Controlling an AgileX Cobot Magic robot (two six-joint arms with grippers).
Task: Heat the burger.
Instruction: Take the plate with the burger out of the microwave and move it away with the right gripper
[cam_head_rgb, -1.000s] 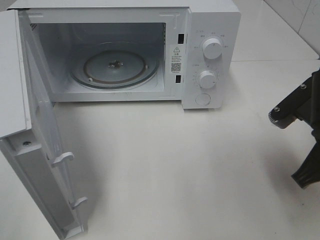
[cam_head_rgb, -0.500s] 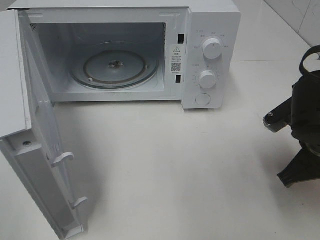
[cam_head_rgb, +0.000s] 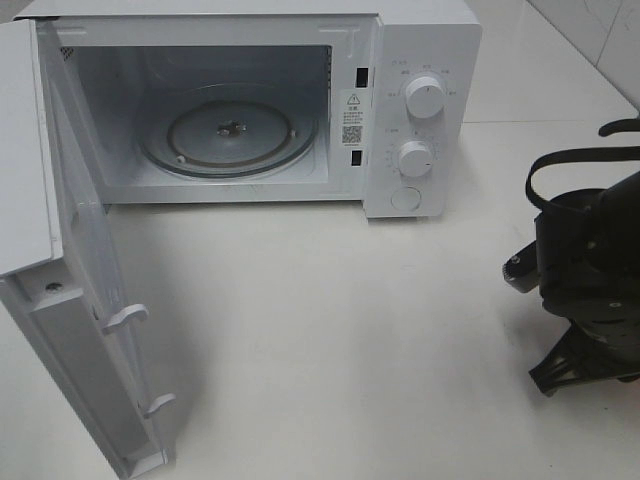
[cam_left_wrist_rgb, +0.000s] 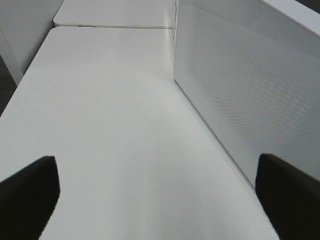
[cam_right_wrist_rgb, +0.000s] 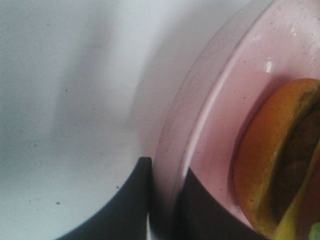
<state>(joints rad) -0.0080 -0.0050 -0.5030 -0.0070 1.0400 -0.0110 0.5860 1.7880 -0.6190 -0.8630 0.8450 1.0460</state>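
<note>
White table (cam_head_rgb: 330, 330) fills most of the high view, and the white microwave (cam_head_rgb: 420, 40) stands at its far side. Its door (cam_head_rgb: 75, 330) is swung fully open toward the front on the microwave's left side, and the glass turntable (cam_head_rgb: 232, 135) lies bare inside the cavity. Two round knobs (cam_head_rgb: 426, 98) sit one above the other on the panel right of the cavity. The right arm (cam_head_rgb: 590, 280) is at the table's right edge, well apart from the microwave and in front of its right side. In the right wrist view the right gripper (cam_right_wrist_rgb: 162, 200) is clamped on the rim of the pink plate (cam_right_wrist_rgb: 220, 120), one dark finger on each side of the rim. The burger (cam_right_wrist_rgb: 277, 160) rests on this plate, near the gripped rim; its golden-brown bun and a bit of yellow cheese are visible. The left gripper (cam_left_wrist_rgb: 160, 190) stands wide apart and holds nothing, just beside the perforated outer face of the door.
</note>
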